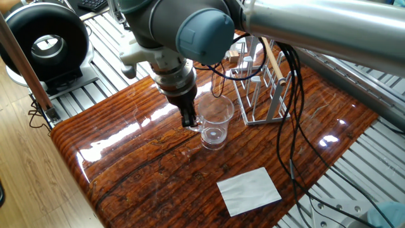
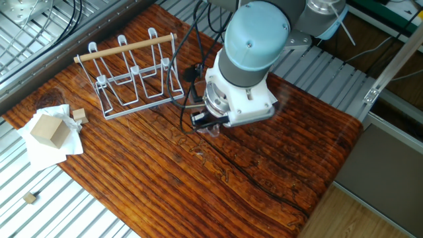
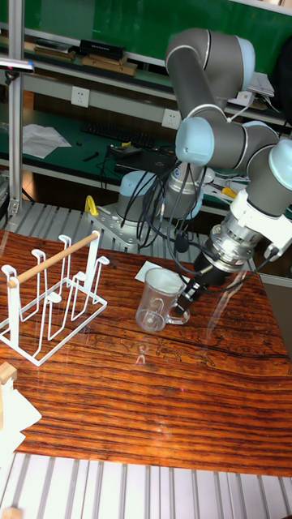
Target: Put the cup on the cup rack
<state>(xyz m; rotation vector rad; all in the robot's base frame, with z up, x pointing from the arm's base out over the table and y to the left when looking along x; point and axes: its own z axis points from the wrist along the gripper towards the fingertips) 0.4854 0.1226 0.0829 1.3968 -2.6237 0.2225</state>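
The cup [image 1: 214, 123] is a clear glass mug with a handle, upright and just off the wooden table [image 1: 139, 171], with its reflection on the shiny top below it. My gripper [image 1: 192, 120] is shut on the cup's handle. In the tall fixed view the cup [image 3: 158, 302] hangs left of the gripper [image 3: 185, 312]. In the other fixed view the wrist hides almost all of the cup [image 2: 211, 130] under the gripper [image 2: 205, 121]. The cup rack [image 1: 262, 88] stands behind and to the right of the cup, apart from it; the rack [image 2: 132, 76] [image 3: 53, 296] holds nothing.
A white paper square [image 1: 249, 190] lies near the table's front edge. A black round device [image 1: 44, 41] sits off the table's left corner. A wooden block [image 2: 47, 130] on crumpled white paper and a small cube [image 2: 79, 114] lie beyond the rack. Black cables [image 1: 291, 126] hang beside the arm.
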